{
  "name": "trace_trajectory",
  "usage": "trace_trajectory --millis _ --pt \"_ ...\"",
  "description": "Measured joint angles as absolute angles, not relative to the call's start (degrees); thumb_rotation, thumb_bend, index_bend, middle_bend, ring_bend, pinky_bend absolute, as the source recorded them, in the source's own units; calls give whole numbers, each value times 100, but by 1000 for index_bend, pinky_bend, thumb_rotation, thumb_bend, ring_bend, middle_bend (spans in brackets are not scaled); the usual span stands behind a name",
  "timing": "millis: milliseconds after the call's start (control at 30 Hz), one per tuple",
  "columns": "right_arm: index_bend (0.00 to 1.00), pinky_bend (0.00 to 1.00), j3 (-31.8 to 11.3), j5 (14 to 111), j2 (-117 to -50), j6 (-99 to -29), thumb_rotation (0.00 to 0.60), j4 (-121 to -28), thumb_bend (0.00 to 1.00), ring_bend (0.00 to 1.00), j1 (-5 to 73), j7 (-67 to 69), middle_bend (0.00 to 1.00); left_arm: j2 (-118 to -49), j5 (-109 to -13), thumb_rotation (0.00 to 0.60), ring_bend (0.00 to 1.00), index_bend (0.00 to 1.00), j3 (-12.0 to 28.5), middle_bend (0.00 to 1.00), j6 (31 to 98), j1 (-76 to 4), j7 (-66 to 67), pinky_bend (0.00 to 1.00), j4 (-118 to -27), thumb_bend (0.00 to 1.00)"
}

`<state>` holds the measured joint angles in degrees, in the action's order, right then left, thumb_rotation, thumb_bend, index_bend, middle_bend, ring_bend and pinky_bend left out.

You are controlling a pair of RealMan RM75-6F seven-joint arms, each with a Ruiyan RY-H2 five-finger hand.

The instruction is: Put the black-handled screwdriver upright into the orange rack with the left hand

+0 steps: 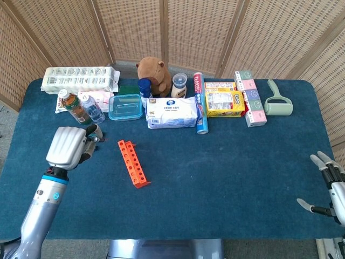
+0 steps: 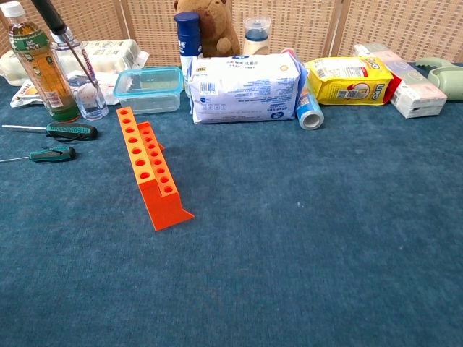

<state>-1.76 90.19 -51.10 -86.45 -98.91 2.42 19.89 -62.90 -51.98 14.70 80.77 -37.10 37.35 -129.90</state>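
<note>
From the head camera, your left hand (image 1: 68, 147) hangs over the left part of the blue table (image 1: 226, 172), its back turned up at you, fingers curled around the black-handled screwdriver (image 1: 90, 136); only a dark bit of the tool shows past the fingers on the hand's right side. The orange rack (image 1: 132, 163) lies just to the right of that hand, apart from it, running diagonally toward you. Your right hand (image 1: 330, 186) sits at the table's near right corner with its fingers spread and nothing in them. Along the far edge you have a tea bottle (image 1: 74, 107), a water bottle (image 1: 95, 110), a clear lidded box (image 1: 125, 107), a plush toy (image 1: 153, 70), a white wipes pack (image 1: 172, 112), a yellow packet (image 1: 224, 102) and a green lint roller (image 1: 277, 101).

From the chest camera, the black-handled screwdriver (image 2: 52, 17) comes in at the top left, handle high and thin shaft slanting down and right, its tip in front of the water bottle (image 2: 81, 76) and up and to the left of the far end of the orange rack (image 2: 147, 165). The tool is tilted, not upright, and not in any hole. Your left hand itself is out of this frame, and so is the right. Two green-handled screwdrivers (image 2: 66, 131) lie flat on the cloth left of the rack, one behind the other, beside the tea bottle (image 2: 37, 63).
</note>
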Motion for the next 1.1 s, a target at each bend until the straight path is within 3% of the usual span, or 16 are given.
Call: trace_trajectory --millis 1100 --pt "55 0 -172 9022 -5077 -8638 600 -9876 51 0 254 2084 0 -7021 -4700 600 960 499 1502 996 8047 -4102 3850 973 -12526 497"
